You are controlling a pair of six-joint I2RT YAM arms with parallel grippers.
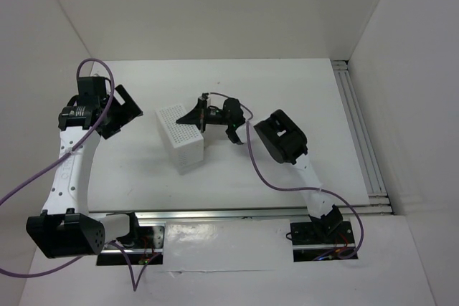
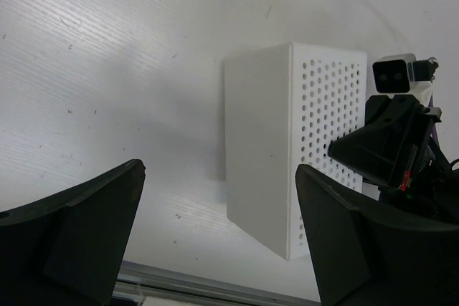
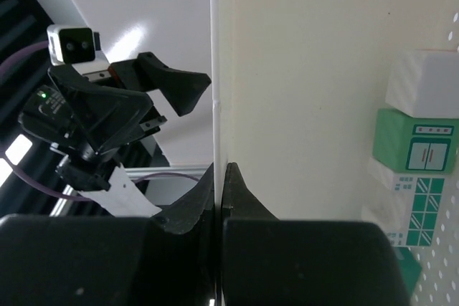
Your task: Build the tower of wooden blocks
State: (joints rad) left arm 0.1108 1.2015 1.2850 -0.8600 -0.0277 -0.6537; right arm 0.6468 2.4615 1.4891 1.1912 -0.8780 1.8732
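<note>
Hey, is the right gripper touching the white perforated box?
Touching. The right wrist view shows the right gripper clamped shut on the thin wall edge of the white perforated box, with no gap.

The wood block tower (image 3: 418,155) runs off the right edge of the right wrist view, its lowest green piece partly lost behind the dark body of the right gripper (image 3: 219,171). From above, the white perforated box (image 1: 179,137) lets none of the blocks be made out. In the left wrist view, the right gripper covers part of the box's right edge, and the fingers of the left gripper (image 2: 220,170) are cropped by the bottom edge.
</note>
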